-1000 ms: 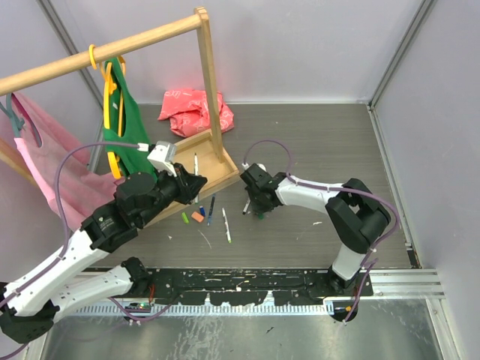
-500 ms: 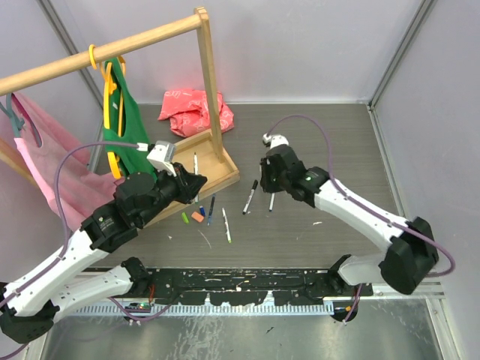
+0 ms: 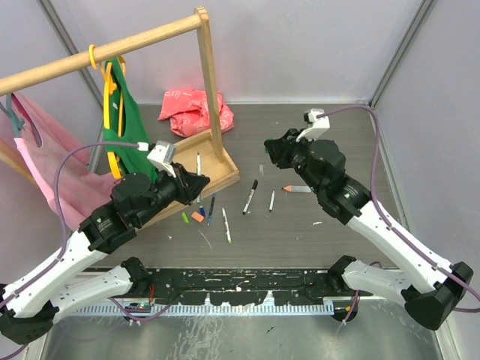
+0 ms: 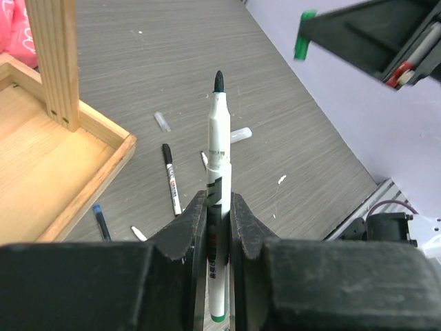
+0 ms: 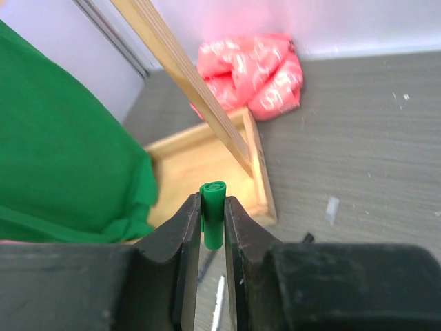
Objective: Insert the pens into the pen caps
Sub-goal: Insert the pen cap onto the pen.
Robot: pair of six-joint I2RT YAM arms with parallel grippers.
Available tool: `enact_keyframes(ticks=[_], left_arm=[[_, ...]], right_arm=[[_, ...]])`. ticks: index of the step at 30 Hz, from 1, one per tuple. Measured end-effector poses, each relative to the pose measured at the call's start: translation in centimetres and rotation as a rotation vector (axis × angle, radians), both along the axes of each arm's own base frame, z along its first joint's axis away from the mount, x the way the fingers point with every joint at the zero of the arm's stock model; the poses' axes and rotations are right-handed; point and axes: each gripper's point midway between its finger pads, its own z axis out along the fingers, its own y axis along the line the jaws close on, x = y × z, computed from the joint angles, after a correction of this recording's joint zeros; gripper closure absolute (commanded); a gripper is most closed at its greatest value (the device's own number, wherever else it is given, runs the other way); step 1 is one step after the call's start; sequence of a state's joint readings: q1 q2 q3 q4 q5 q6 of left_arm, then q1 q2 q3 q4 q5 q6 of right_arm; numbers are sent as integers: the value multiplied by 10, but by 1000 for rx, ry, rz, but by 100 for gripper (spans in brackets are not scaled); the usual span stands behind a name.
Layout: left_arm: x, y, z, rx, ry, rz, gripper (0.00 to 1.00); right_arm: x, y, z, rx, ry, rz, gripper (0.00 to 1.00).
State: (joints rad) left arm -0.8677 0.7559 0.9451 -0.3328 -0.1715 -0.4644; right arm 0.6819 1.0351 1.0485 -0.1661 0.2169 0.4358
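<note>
Left pincer (image 4: 219, 201): is clenching on the white barrel of a marker (image 4: 219, 131), one finger pressing on each side.
Held marker: is sitting crosswise in the fingers, with its dark tip sticking out on one side and its green end on the other. It is hanging above the grey desk (image 3: 255, 135).
Right pincer (image 5: 212, 203): is grasping a green cap (image 5: 213, 227), with both fingers squeezing its sides.
Green cap: is riding in the air over the far side of the desk, to the right of the rack post, with one round end facing the wrist camera. In the left wrist view it is showing at the upper right, well apart from the held marker's tip.
Loose pens: a black-ended marker (image 3: 250, 196) and a shorter pen (image 3: 271, 200) are lying side by side mid-desk. An orange-tipped pen (image 3: 297, 189) is lying to their right. A white pen (image 3: 226, 225) and a blue pen (image 3: 211, 210) are lying nearer the arms.
Loose caps: a small green piece (image 3: 184, 217) and an orange piece (image 3: 197, 216) are lying just beside the blue pen.
Wooden rack (image 3: 206, 75): is standing at the far left. Its tray base (image 3: 217, 176) is empty.
Hanging cloth: a green garment (image 3: 127, 112) and a pink garment (image 3: 45, 157) are hanging from the bar.
Red-pink bag (image 3: 193, 109): is lying crumpled behind the tray.
</note>
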Motion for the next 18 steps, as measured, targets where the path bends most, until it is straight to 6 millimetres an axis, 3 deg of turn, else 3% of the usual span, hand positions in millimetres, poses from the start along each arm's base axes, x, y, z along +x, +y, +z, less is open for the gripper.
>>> enact_keyframes(ticks=[10, 18], left_arm=[[-8, -26, -11, 48, 10, -143, 100], [-15, -41, 2, 28, -27, -240, 100]], right_arm=[[-36, -4, 93, 272, -265, 102, 100], [-52, 32, 121, 400, -354, 316, 100]])
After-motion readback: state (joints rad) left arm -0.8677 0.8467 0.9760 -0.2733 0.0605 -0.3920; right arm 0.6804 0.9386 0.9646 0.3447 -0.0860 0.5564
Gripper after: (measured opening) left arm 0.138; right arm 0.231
